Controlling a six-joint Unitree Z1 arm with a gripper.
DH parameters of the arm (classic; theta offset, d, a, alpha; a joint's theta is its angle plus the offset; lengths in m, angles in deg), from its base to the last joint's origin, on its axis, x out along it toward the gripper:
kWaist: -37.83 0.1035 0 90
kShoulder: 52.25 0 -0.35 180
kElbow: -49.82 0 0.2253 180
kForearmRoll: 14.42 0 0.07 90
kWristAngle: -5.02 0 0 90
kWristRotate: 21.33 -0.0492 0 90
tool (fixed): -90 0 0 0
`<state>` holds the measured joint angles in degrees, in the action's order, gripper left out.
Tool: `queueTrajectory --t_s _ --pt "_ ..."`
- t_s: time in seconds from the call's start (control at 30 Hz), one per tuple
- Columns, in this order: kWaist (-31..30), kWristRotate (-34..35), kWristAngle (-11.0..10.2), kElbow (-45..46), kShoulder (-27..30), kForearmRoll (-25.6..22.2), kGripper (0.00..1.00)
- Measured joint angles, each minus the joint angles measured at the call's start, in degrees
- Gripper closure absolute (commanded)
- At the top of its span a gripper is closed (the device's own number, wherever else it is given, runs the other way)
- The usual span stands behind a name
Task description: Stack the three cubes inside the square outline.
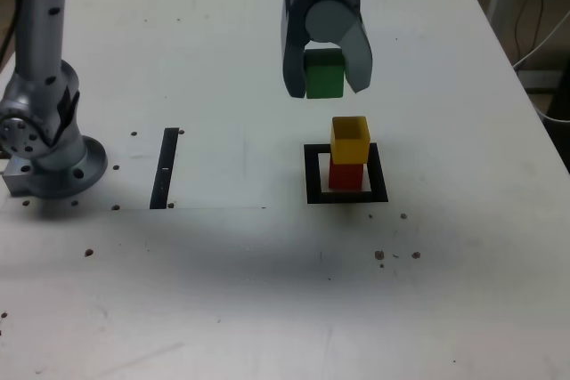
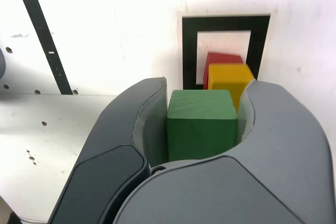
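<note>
1. Gripper hangs in the air above the desk, jaws clamped on the green cube, one jaw on each side of it.
2. Green cube is off the desk, higher than the other two cubes and a little toward the exterior view's left of them, not touching them.
3. Yellow cube sits on top of the red cube, slightly offset toward the exterior view's right.
4. Red cube rests on the white centre of the square outline, inside the black frame.
5. Wrist view: green cube between the grey jaws, yellow cube and red cube just beyond, square outline around them.
6. Black strip lies flat on the desk, well apart toward the exterior view's left.
7. Arm base stands at the exterior view's left edge.
</note>
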<state>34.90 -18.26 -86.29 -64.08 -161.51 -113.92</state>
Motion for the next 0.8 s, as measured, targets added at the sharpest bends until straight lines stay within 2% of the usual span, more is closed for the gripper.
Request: queueTrajectory --t_s 0.33,0.57,0.8 --pt "-3.3 1.7 -0.5 -1.6 0.1 -0.3 0.78" --pt "-4.3 2.4 -1.1 -4.0 -4.0 -0.3 0.78" --pt "-4.3 2.5 -1.4 -4.7 -5.0 -0.3 0.78"
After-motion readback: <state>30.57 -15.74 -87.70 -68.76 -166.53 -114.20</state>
